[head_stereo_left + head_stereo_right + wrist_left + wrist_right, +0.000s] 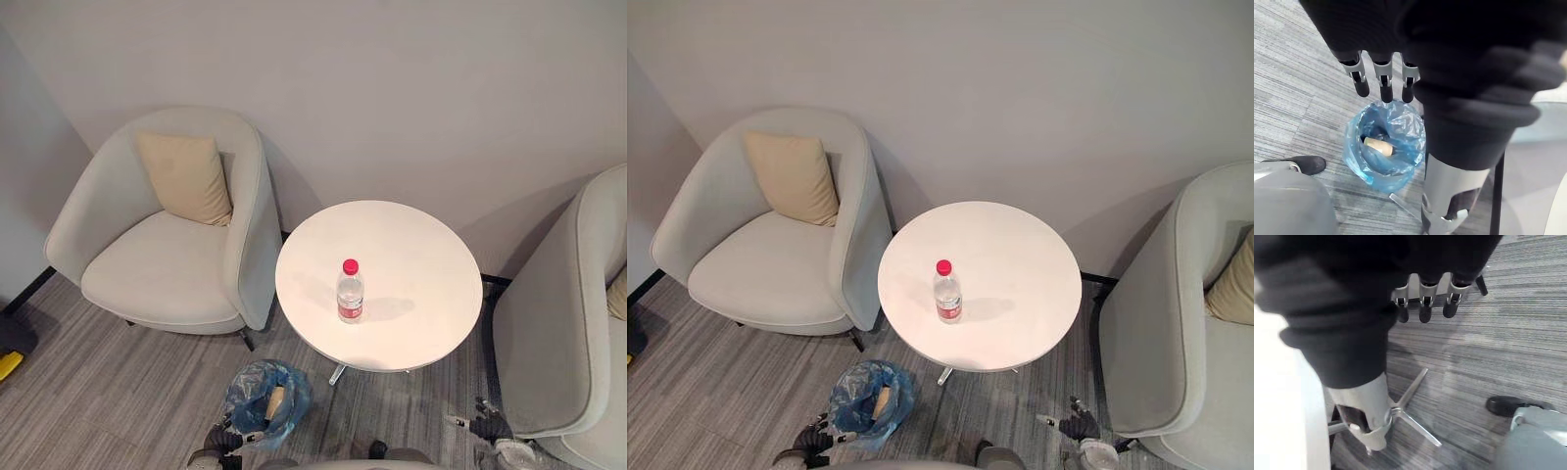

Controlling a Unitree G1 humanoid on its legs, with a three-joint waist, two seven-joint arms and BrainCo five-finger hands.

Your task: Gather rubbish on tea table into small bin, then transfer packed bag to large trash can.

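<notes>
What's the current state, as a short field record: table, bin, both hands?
table: round white tea table, one upright red-capped bottle on it
small bin: small bin on the carpet near the table's foot, blue-lined, a tan scrap inside
left hand: left hand open, empty, low by the bin
right hand: right hand open, empty, low over the carpet beside the table
pending: bottle not yet in the bin

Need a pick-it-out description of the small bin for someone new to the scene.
Find the round white table. On the grey floor just before its left side stands the small bin. Only it is lined in crinkled blue plastic.
</notes>
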